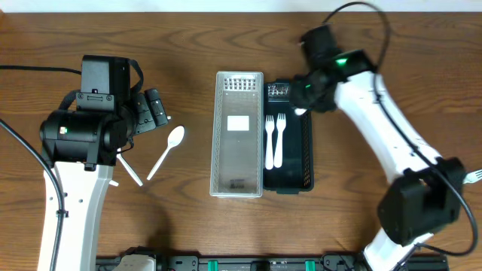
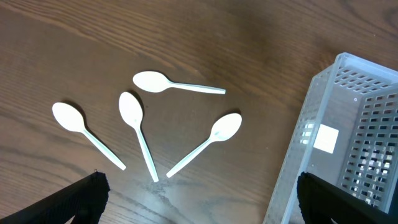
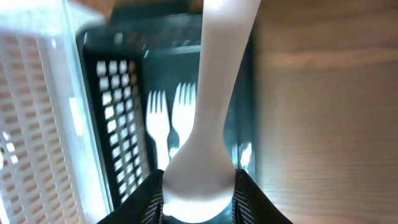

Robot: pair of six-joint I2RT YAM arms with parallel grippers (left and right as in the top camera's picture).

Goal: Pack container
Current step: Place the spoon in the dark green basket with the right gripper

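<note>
Right gripper (image 3: 199, 208) pinches a white plastic utensil (image 3: 221, 74) between its two fingers. We see the broad end clamped low in the wrist view and the rest tapering away, too blurred for us to tell which kind it is. Below it lies the black basket (image 3: 118, 112), with two white forks (image 3: 158, 124) side by side on its floor, tines pointing to the far end.

From overhead we see the right arm reach from the near right corner diagonally across the table (image 1: 376, 30), its wrist bent over the far end of the black basket.

The left arm rises from the near left edge. The left gripper (image 2: 200, 183) hangs with its fingers spread wide, holding nothing. Under it four white spoons (image 2: 140, 118) lie loose on the table, apart from one another. The clear basket (image 2: 348, 124) stands just right of them, touching the black basket along its long side.

The table is dark brown wood with a strong grain.

We see a white label (image 1: 239, 123) on the clear basket's floor, but can read no writing on it. A green light (image 1: 343, 60) glows on the right arm.
</note>
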